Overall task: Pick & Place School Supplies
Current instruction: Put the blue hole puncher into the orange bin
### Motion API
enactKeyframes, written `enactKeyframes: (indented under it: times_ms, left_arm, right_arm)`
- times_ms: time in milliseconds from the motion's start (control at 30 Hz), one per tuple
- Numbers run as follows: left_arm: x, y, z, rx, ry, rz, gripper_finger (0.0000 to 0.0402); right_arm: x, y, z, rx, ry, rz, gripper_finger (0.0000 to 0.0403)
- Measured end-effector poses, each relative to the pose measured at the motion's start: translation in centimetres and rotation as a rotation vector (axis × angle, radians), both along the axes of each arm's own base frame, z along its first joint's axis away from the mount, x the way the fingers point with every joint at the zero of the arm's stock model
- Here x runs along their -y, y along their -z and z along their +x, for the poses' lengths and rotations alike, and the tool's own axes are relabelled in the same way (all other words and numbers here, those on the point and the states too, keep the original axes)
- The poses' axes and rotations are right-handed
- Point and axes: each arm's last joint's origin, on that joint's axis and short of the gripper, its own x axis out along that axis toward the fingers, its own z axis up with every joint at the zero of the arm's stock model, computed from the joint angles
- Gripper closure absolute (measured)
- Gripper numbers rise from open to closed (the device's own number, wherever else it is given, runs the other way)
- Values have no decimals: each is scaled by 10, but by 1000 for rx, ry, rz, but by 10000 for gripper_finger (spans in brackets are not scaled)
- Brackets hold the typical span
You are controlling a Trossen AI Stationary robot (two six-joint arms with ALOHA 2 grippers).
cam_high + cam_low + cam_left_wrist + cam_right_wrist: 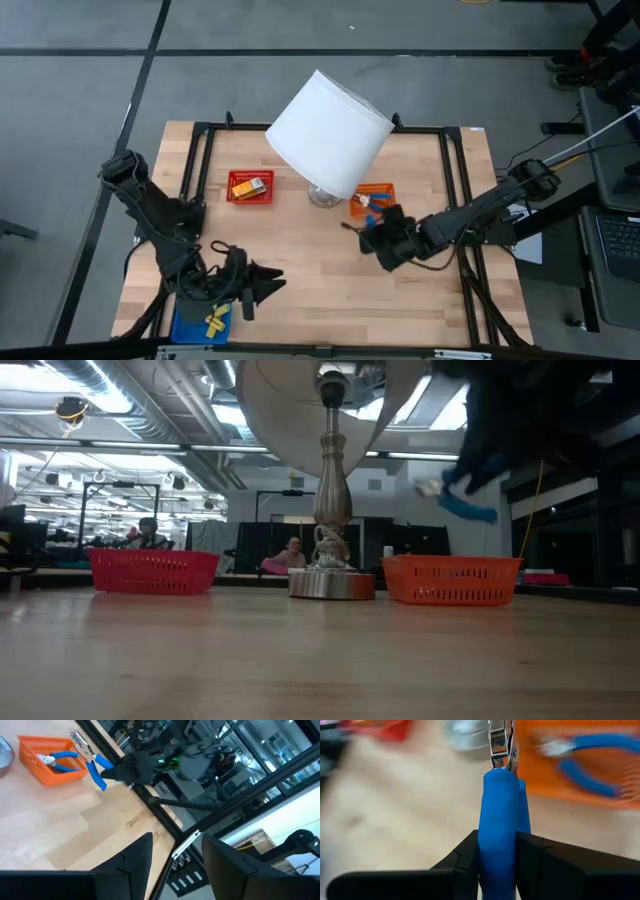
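Observation:
My right gripper [362, 232] hovers near the orange basket [374, 196] and is shut on a blue-handled metal tool [98, 768]. In the low view this tool [466, 506] hangs in the air above the orange basket [452, 580]. Another blue-handled tool [62, 761] lies inside that basket. A yellow-orange packet [249, 186] rests in the red basket [250, 188]. Yellow sticks [215, 319] lie in the blue tray [190, 327]. My left gripper [268, 285] waits open at the near left, beside the tray. My right gripper [497, 840] pinches the tool's two blue handles [499, 815] together between its two fingers. The fingers lie across the handles, and the metal tip [500, 745] points straight away from the wrist. The tool is lifted clear of the table and the basket.
A lamp with a big white tilted shade [328, 132] stands on its metal base [331, 582] between the two baskets, hiding part of the table's far middle. A black frame [455, 200] runs along the table's edges. Bare wood [320, 290] lies toward the near edge.

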Motion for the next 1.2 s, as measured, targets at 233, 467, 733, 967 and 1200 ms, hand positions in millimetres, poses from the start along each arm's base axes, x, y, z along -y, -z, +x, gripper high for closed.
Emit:
enactKeyframes:
  times_ms: [233, 467, 733, 967, 1200]
  left_arm:
    - [5, 0, -7, 5, -4, 40, 241]
    - [13, 0, -18, 6, 16, 69, 241]
    - [17, -1, -27, 24, -55, 136, 250]
    - [16, 0, -27, 24, -78, 151, 256]
    - [16, 0, -27, 25, -79, 151, 256]
  right_arm:
    - [31, 2, 3, -219, -147, -23, 324]
    - [39, 0, -14, -501, -519, -55, 324]
    - [45, -25, -11, -658, -904, -310, 324]
    - [71, -25, -8, -781, -1008, -422, 324]
    - [101, -19, -4, -833, -1040, -441, 324]
